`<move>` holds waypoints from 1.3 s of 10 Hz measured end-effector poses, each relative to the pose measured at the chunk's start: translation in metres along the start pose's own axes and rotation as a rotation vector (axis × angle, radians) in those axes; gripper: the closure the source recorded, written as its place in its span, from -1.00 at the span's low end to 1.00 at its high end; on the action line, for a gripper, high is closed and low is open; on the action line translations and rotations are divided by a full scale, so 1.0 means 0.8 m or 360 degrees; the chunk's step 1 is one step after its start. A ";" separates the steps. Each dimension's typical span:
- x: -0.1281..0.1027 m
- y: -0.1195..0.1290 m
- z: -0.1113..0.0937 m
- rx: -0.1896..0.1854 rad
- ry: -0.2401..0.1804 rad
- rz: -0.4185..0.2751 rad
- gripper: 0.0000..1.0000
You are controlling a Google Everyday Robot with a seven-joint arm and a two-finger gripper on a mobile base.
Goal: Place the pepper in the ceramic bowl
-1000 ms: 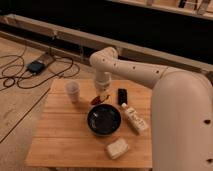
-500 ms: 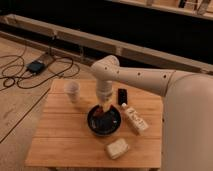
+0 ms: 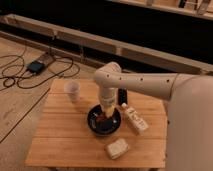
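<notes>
Reaching Into the Ceramic Bowl

Looking at the camera view, we see our white arm (image 3: pixel 145 84) bent down over a wooden tabletop (image 3: pixel 60 140). Our claw (image 3: pixel 106 114) hangs inside the rim of the ceramic bowl (image 3: pixel 104 121), which is dark, glossy and round and stands near the middle of the tabletop. At the tip of the claw we see a small reddish-orange spot, which we take for the pepper (image 3: pixel 102 117). It sits low in the bowl, at the claw's end. We cannot tell if the claw is grasping it or has let it go, because the tip and the pepper run together in the view.

Around the bowl there are other things. A small white cup (image 3: pixel 72 90) stands upright toward the far left part of the tabletop, apart from the bowl. A white bottle (image 3: pixel 134 119) lies on its side just beside the bowl on its right. A black rectangular device (image 3: pixel 123 96) lies behind the bottle, partly hidden by the arm. A pale, squarish packet (image 3: pixel 117 148) lies near the front edge, in front of the bowl and apart from it.

On the floor to the left, black cables (image 3: pixel 20 75) run to a small dark box (image 3: pixel 36 66).
</notes>
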 end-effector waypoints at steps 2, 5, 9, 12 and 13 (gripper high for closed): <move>-0.004 0.000 0.003 0.0030 -0.0008 -0.0009 -0.23; -0.010 -0.005 -0.001 0.0094 -0.0034 -0.0033 -0.23; -0.012 -0.003 -0.002 0.0113 -0.0068 -0.0037 -0.23; -0.012 -0.003 -0.002 0.0113 -0.0069 -0.0038 -0.23; -0.012 -0.003 -0.002 0.0113 -0.0069 -0.0038 -0.23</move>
